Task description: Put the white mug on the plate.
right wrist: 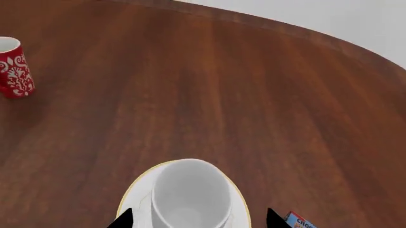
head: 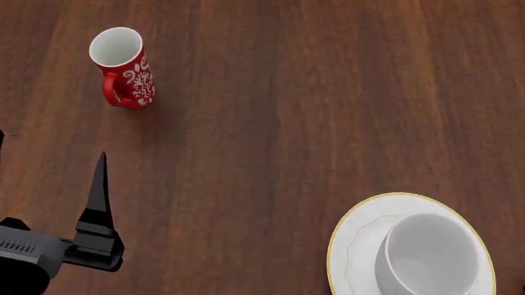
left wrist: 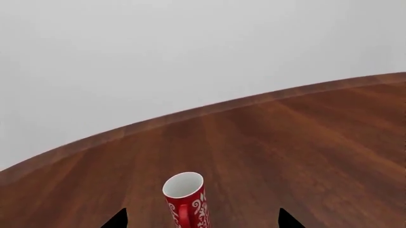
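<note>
Bare table (head: 311, 92) between red mug (head: 125, 69) and plate (head: 353, 233); no obstacle.

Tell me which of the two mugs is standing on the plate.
The white mug: plain, glossy and the wider one, it sits upright on the gold-rimmed plate. The red mug with the white floral pattern stands on the bare wooden table, far from it.

Your left tool (head: 49, 184) hangs with its dark fingers (head: 99, 184) spread wide, and your right tool (right wrist: 197, 219) is likewise parted.
</note>
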You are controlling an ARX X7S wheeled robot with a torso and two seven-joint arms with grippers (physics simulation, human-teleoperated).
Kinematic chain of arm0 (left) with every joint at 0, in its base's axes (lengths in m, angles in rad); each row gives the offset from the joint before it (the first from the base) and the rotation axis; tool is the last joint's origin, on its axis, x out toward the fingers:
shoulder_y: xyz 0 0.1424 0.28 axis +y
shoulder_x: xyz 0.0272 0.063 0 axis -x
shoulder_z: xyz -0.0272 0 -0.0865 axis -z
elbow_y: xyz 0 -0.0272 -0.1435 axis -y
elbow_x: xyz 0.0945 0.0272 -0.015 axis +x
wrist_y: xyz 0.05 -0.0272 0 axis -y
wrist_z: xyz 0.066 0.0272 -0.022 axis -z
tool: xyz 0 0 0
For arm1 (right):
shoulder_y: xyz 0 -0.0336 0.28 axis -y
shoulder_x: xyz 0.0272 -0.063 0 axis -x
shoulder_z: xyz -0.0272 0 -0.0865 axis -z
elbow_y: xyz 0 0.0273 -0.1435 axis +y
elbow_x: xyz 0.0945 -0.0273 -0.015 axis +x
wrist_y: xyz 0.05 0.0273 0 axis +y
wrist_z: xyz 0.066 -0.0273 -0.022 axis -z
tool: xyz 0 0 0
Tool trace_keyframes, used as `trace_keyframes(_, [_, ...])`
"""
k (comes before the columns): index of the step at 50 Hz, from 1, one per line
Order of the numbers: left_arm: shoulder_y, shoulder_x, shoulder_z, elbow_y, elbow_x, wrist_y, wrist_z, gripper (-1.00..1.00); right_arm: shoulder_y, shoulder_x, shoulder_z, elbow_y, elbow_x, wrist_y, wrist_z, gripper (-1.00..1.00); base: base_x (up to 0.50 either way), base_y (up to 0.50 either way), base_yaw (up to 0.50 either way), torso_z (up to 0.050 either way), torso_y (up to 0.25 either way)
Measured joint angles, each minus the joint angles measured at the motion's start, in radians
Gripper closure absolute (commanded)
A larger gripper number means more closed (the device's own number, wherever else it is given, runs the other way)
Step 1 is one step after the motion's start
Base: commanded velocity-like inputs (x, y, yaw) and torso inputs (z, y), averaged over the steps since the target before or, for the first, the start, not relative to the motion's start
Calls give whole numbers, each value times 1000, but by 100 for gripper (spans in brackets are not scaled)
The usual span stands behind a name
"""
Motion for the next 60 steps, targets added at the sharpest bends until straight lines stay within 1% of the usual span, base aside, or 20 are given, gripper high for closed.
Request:
trace_keyframes(7, [-1,-3,1,12,-1,-10,-4,-100,7,39,-78,-1,-68,-75,41,-100,0,0,0,0,0])
trace_keyframes(15, [-1,-6,2,23,-2,-17,-7,-100,48,61,-95,-2,-58,-97,28,-100,0,0,0,0,0])
trace_keyframes(34, [18,-16,-1,41,-6,-16,-15,-100,204,75,4,-3,96,-24,-163,-100,0,0,0,0,0])
trace_keyframes(48, [24,-18,2,39,-7,-10,-19,-100,338,77,117,-3,289,87,-341,-100,0,0,0,0,0])
trace_keyframes(50, [25,-18,3,37,-7,-8,-20,-100,409,37,90,-3,352,140,-330,-100,0,0,0,0,0])
trace_keyframes(52, [25,-17,3,35,-7,-7,-20,-100,504,-51,67,-3,457,238,-272,-100,0,0,0,0,0])
trace_keyframes(54, [25,-17,4,33,-7,-6,-20,-100,640,-177,56,-1,598,373,-179,-100,0,0,0,0,0])
trace_keyframes(57, [26,-16,5,30,-7,-4,-21,-100,870,-374,38,4,783,618,-66,-100,0,0,0,0,0])
trace_keyframes(60, [25,-16,6,27,-8,-3,-21,-100,1051,-526,23,11,916,819,13,-100,0,0,0,0,0])
